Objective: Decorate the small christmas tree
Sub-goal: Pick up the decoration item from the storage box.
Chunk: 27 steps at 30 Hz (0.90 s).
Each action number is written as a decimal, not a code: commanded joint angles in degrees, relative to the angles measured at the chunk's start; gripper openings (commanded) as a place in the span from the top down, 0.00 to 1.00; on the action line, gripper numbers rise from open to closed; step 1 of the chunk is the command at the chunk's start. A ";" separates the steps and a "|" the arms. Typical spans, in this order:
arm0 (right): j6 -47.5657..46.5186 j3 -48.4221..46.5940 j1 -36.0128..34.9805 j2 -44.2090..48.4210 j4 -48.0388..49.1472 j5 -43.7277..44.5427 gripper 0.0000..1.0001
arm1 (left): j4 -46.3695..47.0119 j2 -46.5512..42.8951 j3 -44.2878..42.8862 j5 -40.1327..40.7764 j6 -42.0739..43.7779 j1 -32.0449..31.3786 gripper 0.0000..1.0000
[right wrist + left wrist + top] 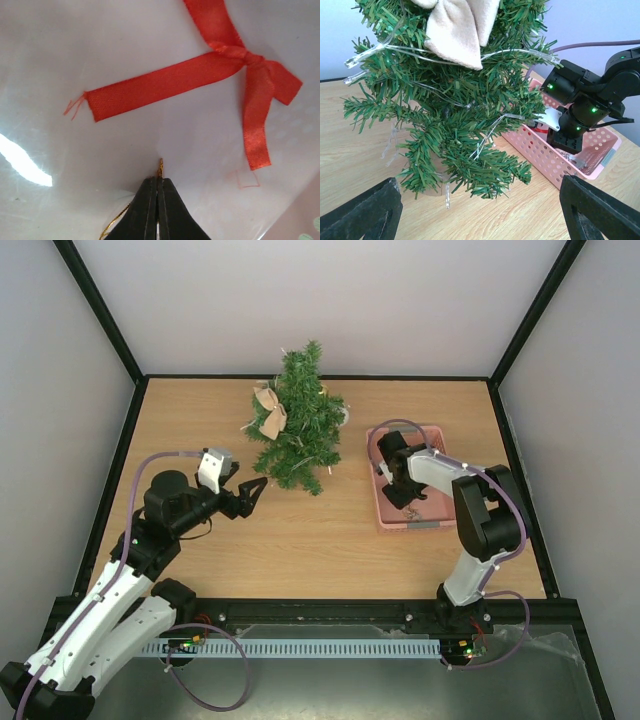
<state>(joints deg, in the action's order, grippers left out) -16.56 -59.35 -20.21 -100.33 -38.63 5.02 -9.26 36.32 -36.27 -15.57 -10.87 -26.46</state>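
The small artificial dark-green christmas tree [298, 425] is seen upright at the far middle of the wooden table [330, 550], long axis vertical, tip upward. A beige fabric bow [269, 410] and a clear light string [435, 52] are hung on it. Near it, the left gripper [252, 495] is held with fingers wide apart. In the pink perforated plastic basket [384, 512] to the right, the right gripper [159, 186] fingers are pinched on a thin gold thread [160, 166], near a red ribbon bow [200, 75].

Christmas tree [300, 425] left of basket [378, 502]
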 commanded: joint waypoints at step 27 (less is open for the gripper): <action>7.07 -9.83 -3.69 29.12 -2.31 3.14 0.98 | -3.32 -0.21 -7.35 0.18 -5.40 -0.19 0.25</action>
<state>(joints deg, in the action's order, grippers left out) -10.15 -67.40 -21.50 -75.24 -36.84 10.13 -12.23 36.56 -38.74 -13.58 -13.93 -26.46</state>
